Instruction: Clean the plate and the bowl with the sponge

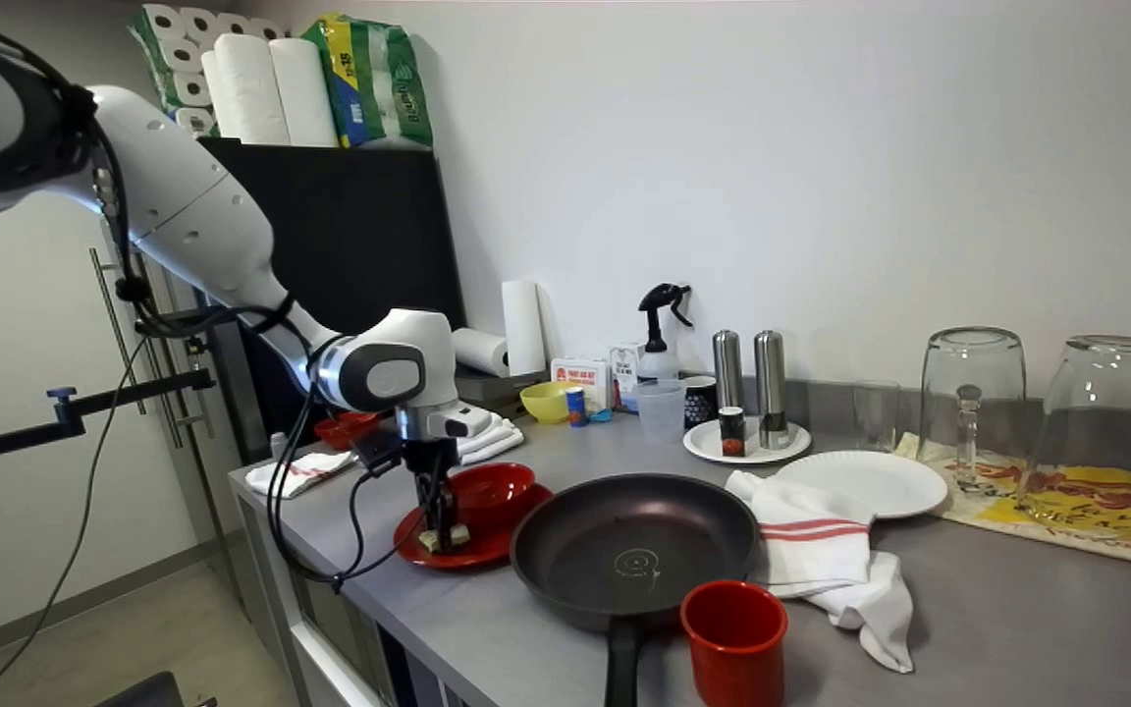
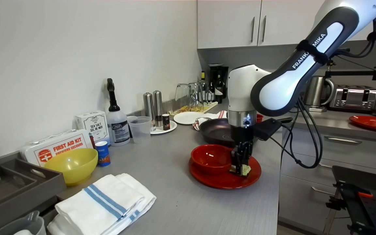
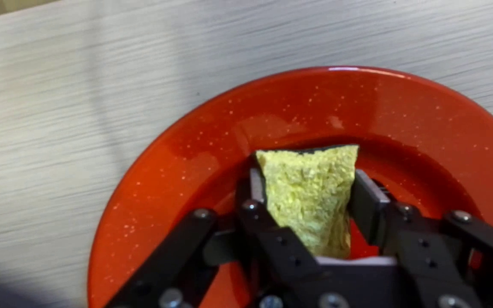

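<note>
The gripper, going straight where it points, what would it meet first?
Likely the red plate below, with the yellow-green sponge in the gripper leading; whether sponge and plate already touch is unclear.

Looked in both exterior views onto a white wall (image 1: 821, 147) above a grey counter (image 1: 1017, 628).
Saw beige floor (image 1: 192, 628) edged by grey skirting (image 1: 84, 600), and a black unit (image 1: 350, 226) by the wall; found white cupboards (image 2: 228, 23) with bar handles (image 2: 253, 30), a grey splashback (image 2: 268, 55) beneath, and grey drawers (image 2: 297, 195) lower down; noticed soft light gleaming on the counter.
</note>
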Robot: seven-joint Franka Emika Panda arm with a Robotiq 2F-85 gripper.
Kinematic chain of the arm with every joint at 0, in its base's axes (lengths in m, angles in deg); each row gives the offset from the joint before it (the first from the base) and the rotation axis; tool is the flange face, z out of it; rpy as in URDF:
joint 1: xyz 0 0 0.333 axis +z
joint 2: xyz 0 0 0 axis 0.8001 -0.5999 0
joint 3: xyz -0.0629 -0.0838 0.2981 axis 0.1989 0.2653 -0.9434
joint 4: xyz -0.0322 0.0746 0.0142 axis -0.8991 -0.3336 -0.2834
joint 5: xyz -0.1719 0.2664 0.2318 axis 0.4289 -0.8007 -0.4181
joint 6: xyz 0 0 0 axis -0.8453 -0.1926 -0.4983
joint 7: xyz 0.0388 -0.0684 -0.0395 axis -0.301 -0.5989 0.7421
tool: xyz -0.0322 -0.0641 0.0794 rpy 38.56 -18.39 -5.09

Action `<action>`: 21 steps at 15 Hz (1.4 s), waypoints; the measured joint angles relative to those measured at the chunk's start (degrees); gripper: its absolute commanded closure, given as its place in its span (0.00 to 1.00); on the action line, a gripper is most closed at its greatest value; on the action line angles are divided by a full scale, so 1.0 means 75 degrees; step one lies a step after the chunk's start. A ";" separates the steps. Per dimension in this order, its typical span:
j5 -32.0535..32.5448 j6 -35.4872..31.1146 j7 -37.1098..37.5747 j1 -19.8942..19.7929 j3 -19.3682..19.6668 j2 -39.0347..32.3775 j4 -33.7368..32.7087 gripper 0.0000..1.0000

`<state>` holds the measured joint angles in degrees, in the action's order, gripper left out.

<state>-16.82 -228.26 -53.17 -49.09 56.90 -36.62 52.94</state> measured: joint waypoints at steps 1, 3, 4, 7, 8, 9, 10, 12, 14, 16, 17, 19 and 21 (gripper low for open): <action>-0.0164 0.0137 -0.0032 -0.0007 -0.0023 -0.0033 -0.0082 0.75; -0.0569 0.0474 -0.0173 -0.0041 -0.0084 -0.0106 -0.0269 0.75; -0.0818 0.0674 -0.0293 -0.0074 -0.0132 -0.0139 -0.0370 0.75; -0.1539 0.1204 -0.0667 -0.0170 -0.0276 -0.0216 -0.0649 0.75; -0.1716 0.1328 -0.0753 -0.0186 -0.0305 -0.0239 -0.0732 0.75; -0.1852 0.1436 -0.0804 -0.0194 -0.0319 -0.0262 -0.0812 0.75; -0.1954 0.1528 -0.0843 -0.0201 -0.0325 -0.0288 -0.0886 0.75; -0.2018 0.1592 -0.0863 -0.0219 -0.0323 -0.0333 -0.0982 0.75; -0.1995 0.1583 -0.0863 -0.0231 -0.0293 -0.0384 -0.1037 0.75; -0.1916 0.1580 -0.0863 -0.0232 -0.0214 -0.0459 -0.1061 0.75; -0.1858 0.1580 -0.0863 -0.0234 -0.0161 -0.0514 -0.1066 0.75; -0.1711 0.1580 -0.0863 -0.0236 -0.0054 -0.0608 -0.1077 0.75; -0.1472 0.1574 -0.0852 -0.0235 0.0032 -0.0610 -0.1088 0.75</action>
<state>-27.85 -216.45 -59.57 -50.85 57.14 -41.19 44.78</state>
